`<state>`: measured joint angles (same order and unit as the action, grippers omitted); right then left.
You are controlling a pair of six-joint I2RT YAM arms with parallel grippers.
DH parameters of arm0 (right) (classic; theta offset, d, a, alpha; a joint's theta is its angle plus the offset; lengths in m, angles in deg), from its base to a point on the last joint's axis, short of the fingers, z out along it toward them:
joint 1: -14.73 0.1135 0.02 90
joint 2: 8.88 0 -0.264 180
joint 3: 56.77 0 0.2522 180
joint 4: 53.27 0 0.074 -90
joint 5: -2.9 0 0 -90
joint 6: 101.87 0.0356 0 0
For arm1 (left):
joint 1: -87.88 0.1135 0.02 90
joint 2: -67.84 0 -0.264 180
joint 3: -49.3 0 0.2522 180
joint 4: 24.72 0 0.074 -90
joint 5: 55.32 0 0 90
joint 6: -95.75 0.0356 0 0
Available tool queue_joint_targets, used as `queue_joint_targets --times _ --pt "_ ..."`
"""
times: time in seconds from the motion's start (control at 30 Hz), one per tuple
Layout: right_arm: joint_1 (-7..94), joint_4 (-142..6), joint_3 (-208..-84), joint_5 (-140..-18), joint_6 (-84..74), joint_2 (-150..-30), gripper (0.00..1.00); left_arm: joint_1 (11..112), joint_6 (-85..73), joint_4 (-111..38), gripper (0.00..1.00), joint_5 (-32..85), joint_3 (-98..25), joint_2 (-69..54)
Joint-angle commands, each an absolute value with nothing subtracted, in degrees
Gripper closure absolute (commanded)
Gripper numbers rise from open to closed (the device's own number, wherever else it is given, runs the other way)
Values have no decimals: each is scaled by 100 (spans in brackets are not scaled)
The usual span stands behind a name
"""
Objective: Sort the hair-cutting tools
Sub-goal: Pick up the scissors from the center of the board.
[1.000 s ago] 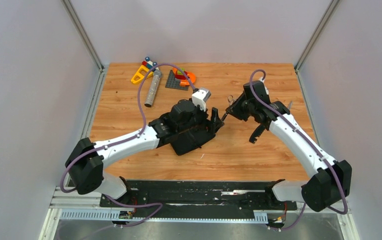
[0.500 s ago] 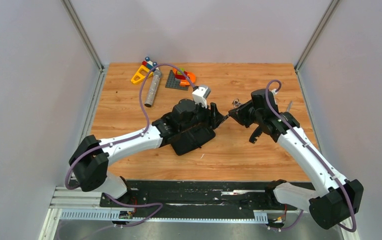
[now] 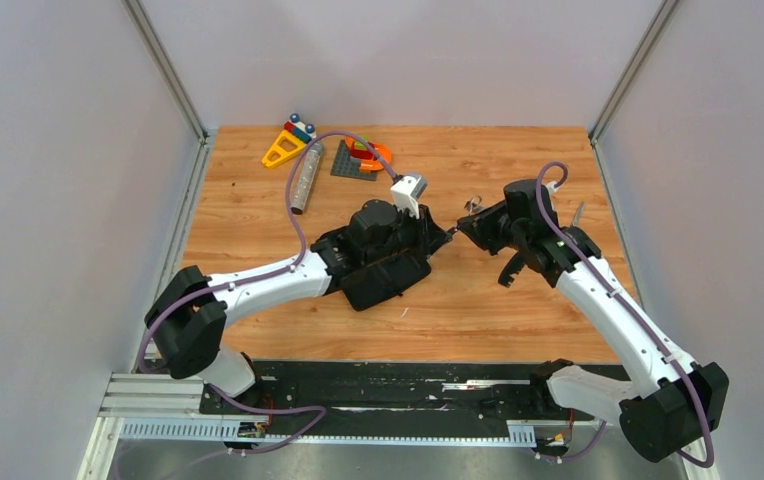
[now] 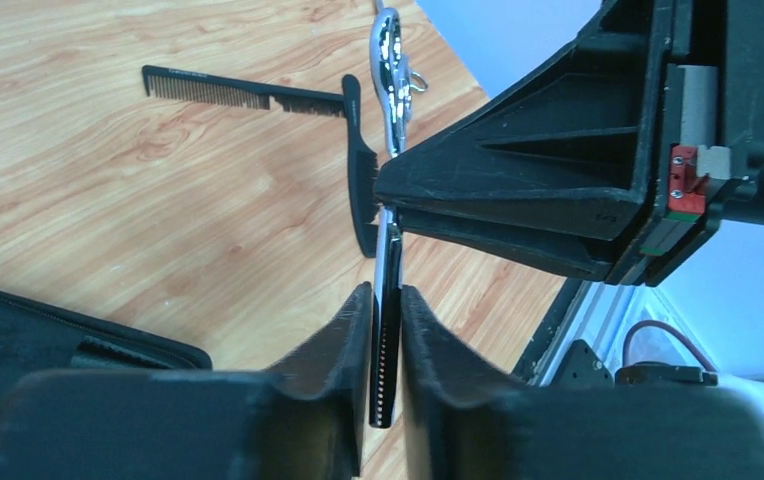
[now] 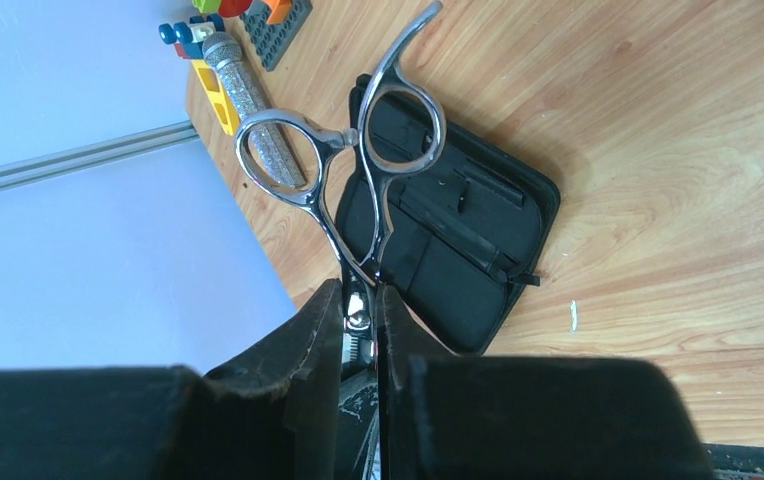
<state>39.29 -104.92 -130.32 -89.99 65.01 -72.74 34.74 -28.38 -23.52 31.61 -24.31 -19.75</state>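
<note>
Left wrist view: the left end effector (image 4: 386, 295) is pinching the blade tips of the scissors (image 4: 390, 95), the right end effector (image 5: 356, 290) is clamping them at the pivot above the desk (image 4: 158, 220); the long comb (image 4: 220, 90) and shorter comb (image 4: 360, 180) are lying beyond.

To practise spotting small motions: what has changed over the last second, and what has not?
The left end effector closed in around the scissors' blade, from wide open to a narrow gap; whether it grips yet is unclear. The right end effector, clamped on the scissors throughout, turned a little, roughly in place. The case, cylinder and blocks stayed put.
</note>
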Motion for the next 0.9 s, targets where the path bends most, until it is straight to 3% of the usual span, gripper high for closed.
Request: queue_joint_targets --times 0.0,0.07,0.13,0.3,0.4,0.6,0.87 --pt "3925 -10071 -12997 -8905 6627 -7206 100 3458 -2737 -2074 89 3277 -2576 -1904" --pt "3926 -10055 -13007 -8887 6547 -7216 100 3460 -2614 -2163 100 3326 -2590 -1857" --pt "3926 -10029 -13046 -8877 6362 -7231 94 3540 -2513 -2270 100 3337 -2565 -1773" --pt "3925 -9948 -13349 -8644 5424 -7452 52 4019 -2475 -2430 100 2735 -2310 -1527" --pt "3925 -9731 -13563 -8327 4266 -7655 34 4507 -2354 -2661 100 2079 -2241 -1342" --pt "3926 -8986 -13514 -7577 1558 -7460 27 5457 -1987 -3613 100 755 -2282 -963" --pt "3925 -7946 -12714 -6185 -2324 -6561 27 6048 -1195 -5276 100 -325 -2802 -638"
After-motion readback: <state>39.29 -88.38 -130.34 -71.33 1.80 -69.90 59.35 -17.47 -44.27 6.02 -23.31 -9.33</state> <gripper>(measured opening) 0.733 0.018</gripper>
